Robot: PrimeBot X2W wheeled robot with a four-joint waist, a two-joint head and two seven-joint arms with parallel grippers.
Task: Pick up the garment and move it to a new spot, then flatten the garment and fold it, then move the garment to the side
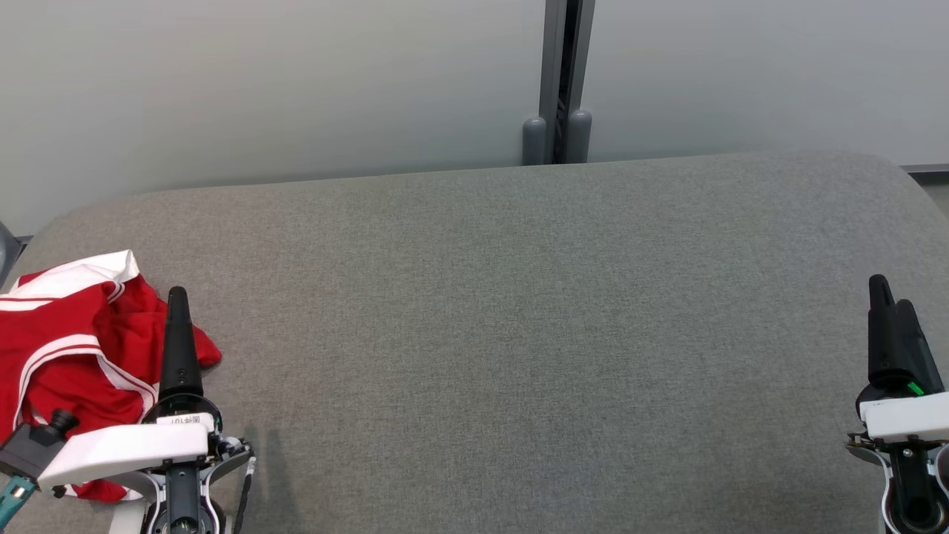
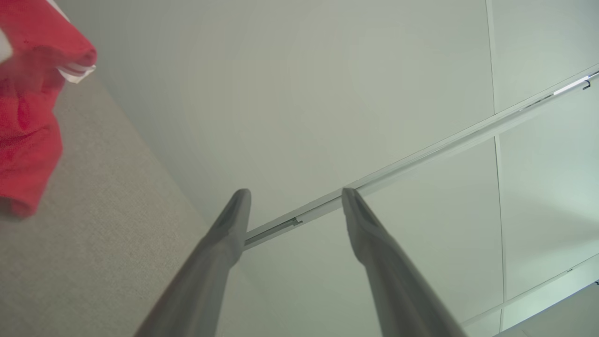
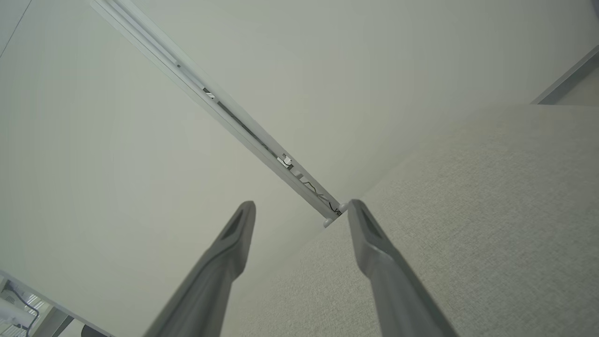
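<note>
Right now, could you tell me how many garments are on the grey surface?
1. The red garment lies crumpled at the near-left corner of the surface, beside the left tool; none looks hidden.

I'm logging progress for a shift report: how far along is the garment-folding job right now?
Done: nothing that shows. The red garment lies crumpled at the left edge of the grey table. In hand: nothing is held. The left gripper is open beside the garment, and the right gripper is open at the far right. Left: pick it up, move it, flatten it, fold it, set it aside.
</note>
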